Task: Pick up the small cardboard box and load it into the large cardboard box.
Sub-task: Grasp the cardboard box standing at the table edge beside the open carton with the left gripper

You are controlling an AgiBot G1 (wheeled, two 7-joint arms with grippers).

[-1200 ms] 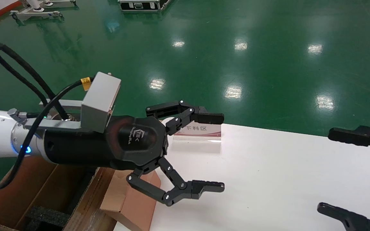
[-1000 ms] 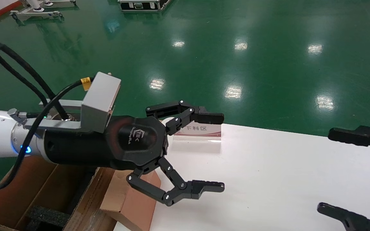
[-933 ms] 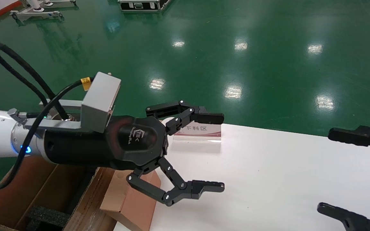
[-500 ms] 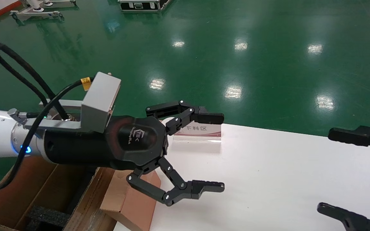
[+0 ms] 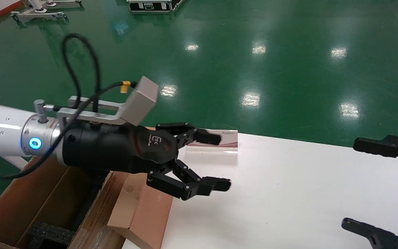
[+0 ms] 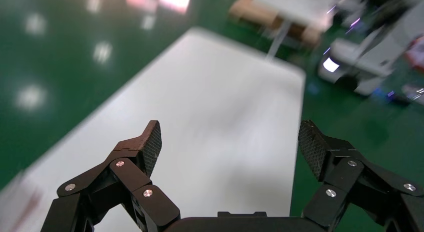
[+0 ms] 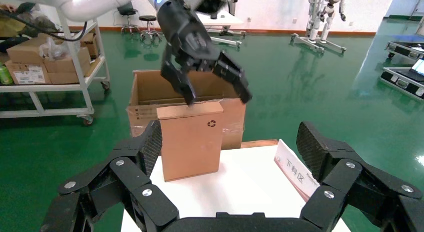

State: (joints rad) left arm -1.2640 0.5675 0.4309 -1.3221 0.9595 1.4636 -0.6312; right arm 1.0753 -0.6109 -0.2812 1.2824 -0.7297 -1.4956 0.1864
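At the far left the large cardboard box (image 5: 29, 207) stands beside the white tabletop (image 5: 288, 193), its flaps up and black foam (image 5: 50, 233) inside. The small cardboard box (image 5: 143, 211) stands upright at the left edge of the tabletop, just to the right of the large one. The left end effector (image 5: 216, 162) hangs above and just to the right of the small box, its fingers spread wide and empty. At the far right, the right end effector (image 5: 365, 186) is wide too, over the tabletop.
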